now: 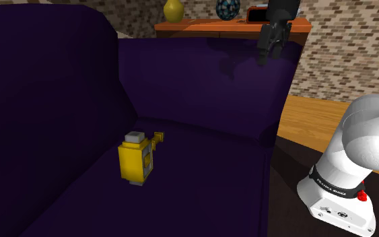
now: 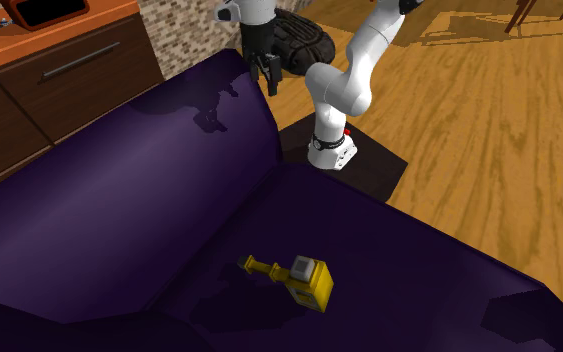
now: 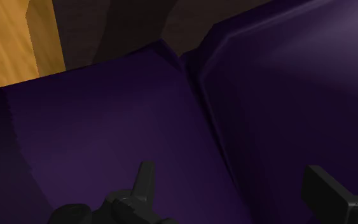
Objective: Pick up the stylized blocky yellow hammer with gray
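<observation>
1. One blocky yellow hammer [image 1: 139, 157] with a grey cap lies on the seat of a dark purple sofa [image 1: 201, 175]. Its short handle points to about 1 o'clock in the shoulder view.
2. My tool [image 1: 270, 50] hangs well apart from it, high over the sofa's back edge. From the tool, the hammer sits at about 8 o'clock in the shoulder view and about 6 o'clock in the second exterior view.
3. In the wrist view the fingers [image 3: 144, 181] stand apart with only purple cushion between them, so I read the tool as released and empty.
4. I see three risks from here:
   - Coming straight down, the tool could clip the sofa's back before it reaches the seat.
   - The hammer's head looks wide and may not fit between the jaws.
   - The handle is thin and lies close to the soft cushion, so the fingertips could dig in or nudge the hammer over.
5. A black band [image 1: 332, 187] at the arm's base carries white lettering that reads "FRANKA EMIKA". I find no other writing.
</observation>
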